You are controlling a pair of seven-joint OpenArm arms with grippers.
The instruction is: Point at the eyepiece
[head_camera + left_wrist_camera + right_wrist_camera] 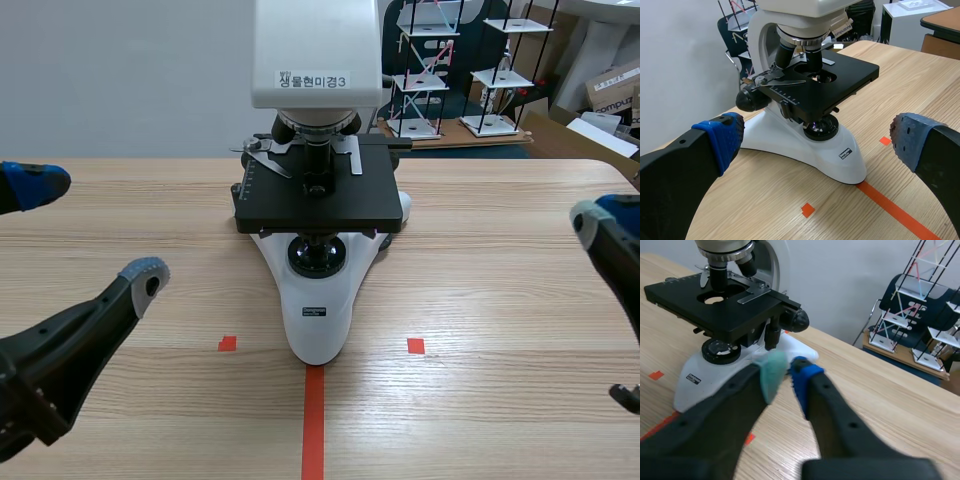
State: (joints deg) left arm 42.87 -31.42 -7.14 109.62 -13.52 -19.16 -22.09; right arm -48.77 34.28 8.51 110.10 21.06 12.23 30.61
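Note:
A white microscope with a black stage stands at the table's middle, its base on the orange-red tape line. Its head runs out of the scene view's top, so no eyepiece shows in any view. My left gripper hovers open at the table's left, and in its wrist view the microscope sits ahead, between the spread fingers. My right gripper hangs at the right edge. Its pads meet with nothing between them, and the microscope lies ahead and to one side.
Several stick-and-plate models stand on a board behind the table's far edge, with cardboard boxes at the back right. The table's right corner lies close to my right arm. Bare wood spreads on both sides of the microscope.

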